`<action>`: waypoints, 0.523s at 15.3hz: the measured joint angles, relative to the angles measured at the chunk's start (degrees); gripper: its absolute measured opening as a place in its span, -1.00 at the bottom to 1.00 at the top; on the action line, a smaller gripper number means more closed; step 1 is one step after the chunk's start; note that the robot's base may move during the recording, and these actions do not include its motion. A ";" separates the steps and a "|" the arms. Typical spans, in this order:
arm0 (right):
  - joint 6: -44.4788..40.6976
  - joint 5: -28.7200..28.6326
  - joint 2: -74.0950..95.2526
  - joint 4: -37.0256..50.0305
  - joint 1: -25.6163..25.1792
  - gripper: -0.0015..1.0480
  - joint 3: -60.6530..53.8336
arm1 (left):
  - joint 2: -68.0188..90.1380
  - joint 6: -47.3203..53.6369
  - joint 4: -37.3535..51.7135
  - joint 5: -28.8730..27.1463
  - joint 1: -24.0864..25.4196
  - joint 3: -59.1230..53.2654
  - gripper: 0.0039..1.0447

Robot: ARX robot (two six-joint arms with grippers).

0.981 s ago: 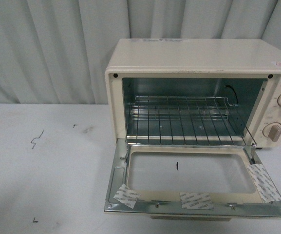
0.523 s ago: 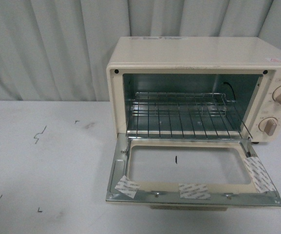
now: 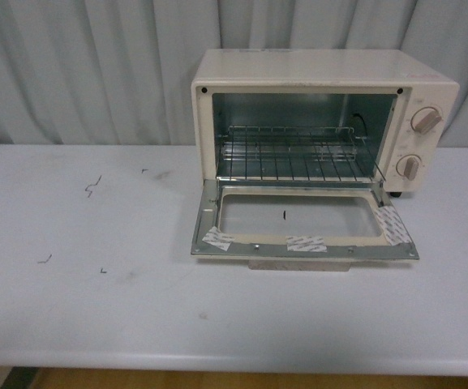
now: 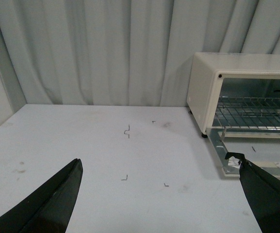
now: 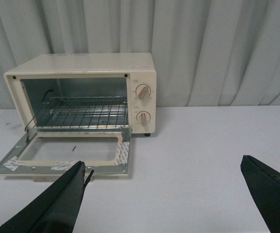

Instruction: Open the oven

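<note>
Pale grey pleated curtain (image 3: 79, 73) hung across the back, white table (image 3: 96, 308) marked with small dark scuffs, strip of wooden floor (image 3: 217, 381) seen below.

White table (image 3: 136, 324), scuffed, small black marks (image 3: 93, 186) scattered left. Grey pleated curtain (image 3: 79, 73) hangs behind it.

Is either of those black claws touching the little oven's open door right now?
Apart. The front view shows the oven with its door down and no gripper near it.
</note>
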 joint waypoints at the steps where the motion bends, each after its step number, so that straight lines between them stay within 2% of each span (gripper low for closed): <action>1: 0.00 0.02 -0.04 -0.33 0.00 0.87 0.00 | 0.00 0.00 -0.22 -0.02 0.00 0.00 0.88; 8: 0.00 0.00 -0.04 0.04 0.00 0.87 0.00 | 0.00 0.00 0.07 -0.02 0.00 0.00 0.88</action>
